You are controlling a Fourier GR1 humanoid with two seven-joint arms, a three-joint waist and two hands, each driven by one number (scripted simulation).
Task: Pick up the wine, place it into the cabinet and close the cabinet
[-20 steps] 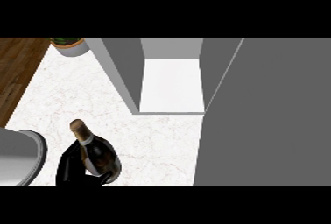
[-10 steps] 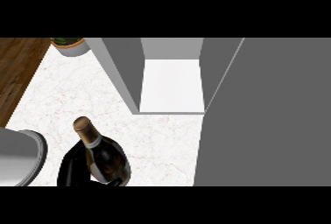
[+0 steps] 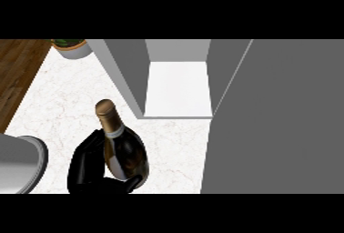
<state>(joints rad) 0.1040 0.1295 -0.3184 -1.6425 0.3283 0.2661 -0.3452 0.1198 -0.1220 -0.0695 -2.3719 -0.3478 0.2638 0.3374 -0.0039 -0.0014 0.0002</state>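
Wine: we see the wine bottle [image 3: 121, 145] over the worktop [image 3: 74, 104], near its front edge, neck tilted toward the back.
Left hand: our left hand [image 3: 86, 166] curls clamped round the bottle's body.
Cabinet: the cabinet [image 3: 178, 86] stands open behind, its door [image 3: 282, 118] swung out to the right.

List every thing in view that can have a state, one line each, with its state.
wine bottle: lifted above the counter, tilted, neck pointing up-left, capped.
left hand: curled round the wine bottle.
cabinet: open, white floor bare, nothing inside.
cabinet door: swung open, filling the right side.
potted plant: upright at the counter's far-left corner.
right hand: not in view.
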